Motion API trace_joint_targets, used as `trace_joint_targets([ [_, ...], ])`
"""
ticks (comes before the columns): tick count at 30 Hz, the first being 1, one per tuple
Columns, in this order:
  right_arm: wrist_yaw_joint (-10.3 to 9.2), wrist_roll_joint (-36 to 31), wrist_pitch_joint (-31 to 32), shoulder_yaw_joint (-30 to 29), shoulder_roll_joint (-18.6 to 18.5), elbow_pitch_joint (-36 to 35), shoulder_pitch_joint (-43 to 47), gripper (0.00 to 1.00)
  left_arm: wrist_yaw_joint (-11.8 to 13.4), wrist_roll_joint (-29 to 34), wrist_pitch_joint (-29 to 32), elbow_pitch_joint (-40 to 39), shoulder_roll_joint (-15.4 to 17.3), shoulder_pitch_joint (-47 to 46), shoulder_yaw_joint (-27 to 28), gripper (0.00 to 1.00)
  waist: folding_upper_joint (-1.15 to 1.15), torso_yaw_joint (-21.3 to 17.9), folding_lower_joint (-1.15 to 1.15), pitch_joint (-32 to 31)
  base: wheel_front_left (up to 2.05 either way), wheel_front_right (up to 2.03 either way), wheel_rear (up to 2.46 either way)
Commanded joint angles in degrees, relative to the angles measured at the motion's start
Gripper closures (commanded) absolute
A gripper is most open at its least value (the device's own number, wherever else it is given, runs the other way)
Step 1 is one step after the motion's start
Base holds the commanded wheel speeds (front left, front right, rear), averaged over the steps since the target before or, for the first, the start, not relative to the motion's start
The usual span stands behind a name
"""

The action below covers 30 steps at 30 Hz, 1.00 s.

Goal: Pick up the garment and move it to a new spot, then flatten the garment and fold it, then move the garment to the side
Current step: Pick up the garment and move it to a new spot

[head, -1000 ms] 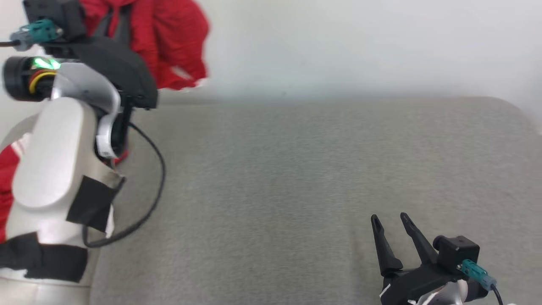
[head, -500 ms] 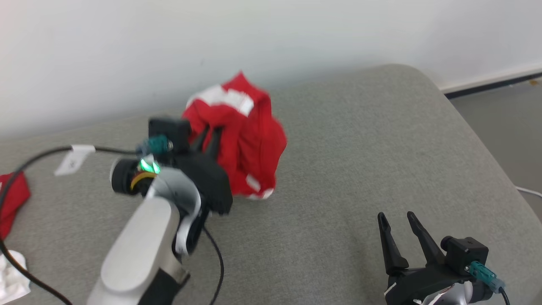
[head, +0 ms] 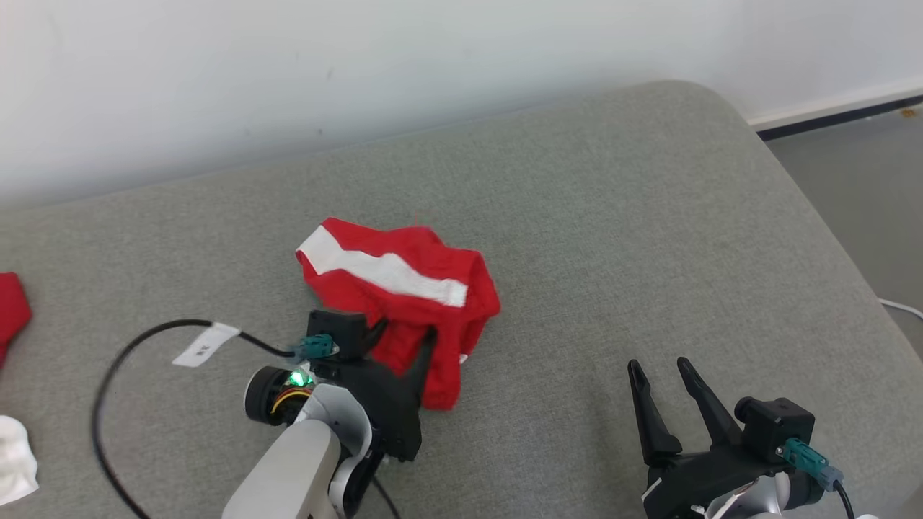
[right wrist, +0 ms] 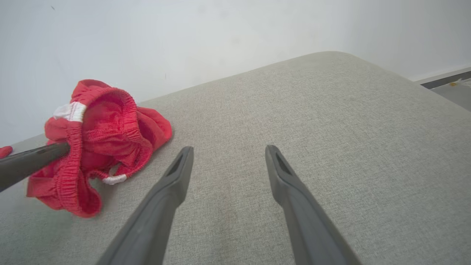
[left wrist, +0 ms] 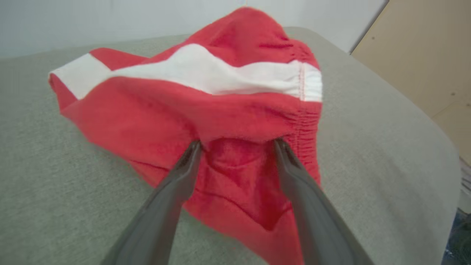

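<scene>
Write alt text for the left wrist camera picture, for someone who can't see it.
A crumpled red garment with a white stripe lies on a grey cushion. The left gripper is open, its two dark fingertips touching the cloth.

A grey fabric-covered bench (head: 649, 216) with a rounded corner spans most of the frame, under a plain white wall (head: 360, 72) along the top. At the far left edge lies a red cloth (head: 11, 313), and below it a crumpled white cloth (head: 14, 461). At upper right are a dark baseboard (head: 836, 115) and grey floor (head: 865, 187). A tan board (left wrist: 423, 55) stands at upper right in the left wrist view.
</scene>
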Motion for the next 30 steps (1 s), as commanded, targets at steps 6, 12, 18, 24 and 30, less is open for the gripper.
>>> trace_joint_targets([
  [6, -0.11, -0.79, 0.28, -1.03, 0.01, 0.23, 1.23, 0.00, -2.66, -4.41, -6.86, -3.48, 0.42, 2.90, 0.55, 0.00, -0.01, 3.37, -0.01, -3.49, 0.00, 0.00, 0.00],
  [12, -0.11, -1.66, 1.16, -3.30, 0.00, -1.02, 2.79, 0.00, -1.50, -6.79, -10.58, -9.51, 3.48, 8.05, 3.80, 0.00, -0.01, 7.31, -0.01, -5.49, 0.00, 0.00, 0.00],
  [18, -0.11, -1.54, 2.08, -5.41, 0.01, -2.18, 3.79, 0.00, 1.18, -9.60, -15.61, -17.46, 6.24, 15.35, 9.61, 0.00, -0.01, 11.66, -0.01, -6.48, 0.00, 0.00, 0.00],
  [24, -0.11, -2.32, 0.99, -5.75, 0.02, -3.04, 3.91, 0.00, -0.37, -7.22, -18.27, -27.78, 9.02, 23.51, 15.07, 0.00, -0.01, 15.45, -0.01, -7.12, 0.00, 0.00, 0.00],
  [30, -0.11, -3.57, -1.57, -6.04, -0.39, -2.24, 4.80, 0.00, -1.68, -0.56, -18.27, -35.82, 7.17, 31.66, 21.53, 0.00, -0.01, 16.84, -0.01, -7.25, 0.00, 0.00, 0.00],
])
